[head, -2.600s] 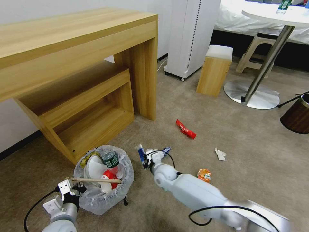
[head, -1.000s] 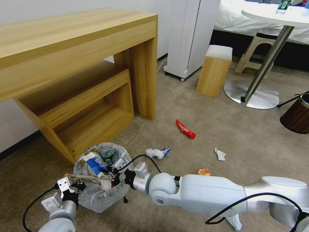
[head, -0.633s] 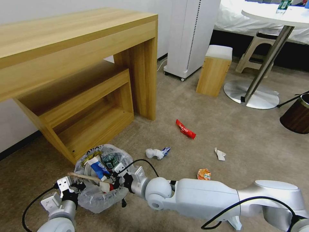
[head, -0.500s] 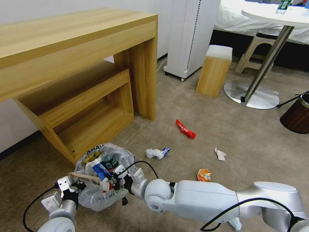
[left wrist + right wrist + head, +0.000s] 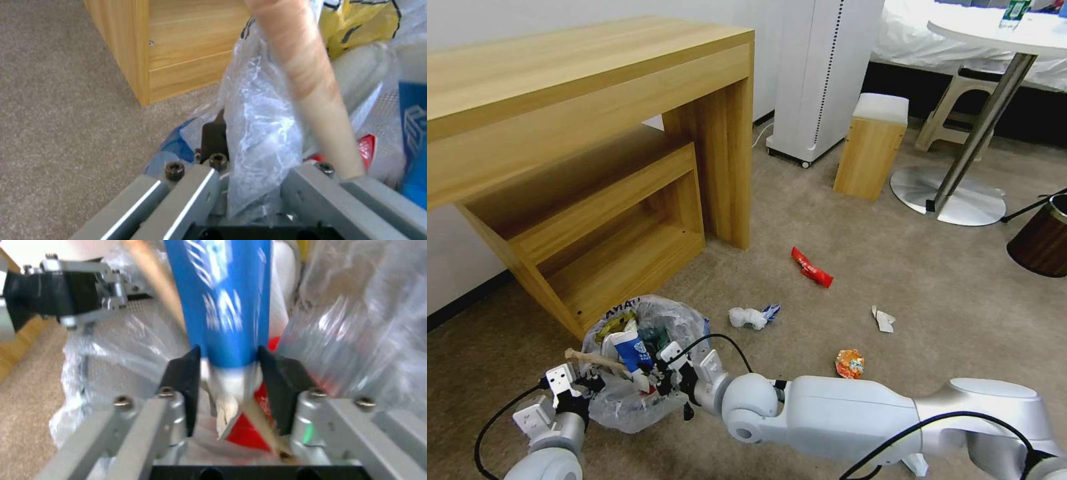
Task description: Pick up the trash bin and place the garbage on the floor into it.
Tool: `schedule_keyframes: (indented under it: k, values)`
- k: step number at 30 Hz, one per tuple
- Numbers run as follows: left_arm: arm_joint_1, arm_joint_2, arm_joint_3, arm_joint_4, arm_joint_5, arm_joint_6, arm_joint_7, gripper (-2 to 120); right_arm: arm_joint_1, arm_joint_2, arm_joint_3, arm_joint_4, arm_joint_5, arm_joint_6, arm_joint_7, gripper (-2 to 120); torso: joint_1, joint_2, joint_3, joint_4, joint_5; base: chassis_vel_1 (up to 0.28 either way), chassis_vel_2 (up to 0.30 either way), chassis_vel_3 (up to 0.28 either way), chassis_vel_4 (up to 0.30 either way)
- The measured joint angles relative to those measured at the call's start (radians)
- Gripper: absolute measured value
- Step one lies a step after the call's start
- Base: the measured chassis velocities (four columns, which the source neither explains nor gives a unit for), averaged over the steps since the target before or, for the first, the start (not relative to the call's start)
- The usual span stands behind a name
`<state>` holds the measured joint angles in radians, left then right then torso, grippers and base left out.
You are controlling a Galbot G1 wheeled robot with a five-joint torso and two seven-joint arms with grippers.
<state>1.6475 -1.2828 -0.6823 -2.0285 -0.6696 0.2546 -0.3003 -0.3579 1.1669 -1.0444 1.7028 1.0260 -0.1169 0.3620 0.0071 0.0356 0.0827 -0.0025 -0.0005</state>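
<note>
The trash bin (image 5: 627, 400), lined with a crinkled clear bag, stands tilted on the beige floor (image 5: 774, 213) beside the desk. My left gripper (image 5: 582, 385) is shut on its near rim; the bag (image 5: 258, 133) sits between the fingers. My right gripper (image 5: 657, 375) reaches into the bin, opening around a flattened blue-white paper cup (image 5: 632, 349) (image 5: 227, 300). A wooden stick (image 5: 594, 360) (image 5: 311, 83) lies across the bin's mouth. Garbage on the carpet: a crumpled tissue (image 5: 747, 317), a red wrapper (image 5: 812, 267), a paper scrap (image 5: 884, 321) and an orange wrapper (image 5: 850, 363).
A wooden desk (image 5: 587, 80) with a low shelf rises just behind the bin. Farther back are a white tower unit (image 5: 824, 73), a small wooden stool (image 5: 872, 143) and a round table's metal base (image 5: 950, 197). A brown bin (image 5: 1044, 240) stands at the right edge.
My right arm carried the blue-white cup from the floor by the tissue up into the bin. The bin tipped and its bag crumpled. The left gripper kept its hold.
</note>
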Motion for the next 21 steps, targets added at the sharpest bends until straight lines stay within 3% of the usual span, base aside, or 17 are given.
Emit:
schedule_keyframes:
  k: [3, 7, 14, 21]
  values:
    - [-0.002, -0.001, 0.003, 0.0, 0.0, 0.0, -0.002, 1, -0.013, -0.03, 0.01, 0.024, -0.006, -0.002, 0.0, 59, 0.0, 0.0, 0.0, -0.0001, 0.0, 0.0, 0.0, 0.0, 0.0]
    - [0.001, -0.005, 0.005, -0.001, 0.002, 0.001, -0.002, 1, -0.018, -0.04, 0.016, 0.039, -0.006, -0.003, 0.004, 67, 0.0, 0.0, 0.0, 0.0, 0.0, 0.0, 0.0, 0.0, 0.0]
    - [0.006, -0.008, 0.004, -0.004, 0.008, 0.002, -0.002, 1, -0.028, -0.065, 0.034, 0.084, -0.012, -0.004, 0.012, 95, 0.0, 0.0, 0.0, 0.0, 0.0, 0.0, 0.0, 0.0, 0.0]
    - [0.006, -0.013, 0.009, 0.0, 0.016, 0.005, -0.002, 1, -0.042, -0.079, 0.113, 0.133, -0.019, 0.003, 0.009, 93, 0.0, 0.0, 0.0, 0.0, -0.0001, 0.0, 0.0, 0.0, 0.0]
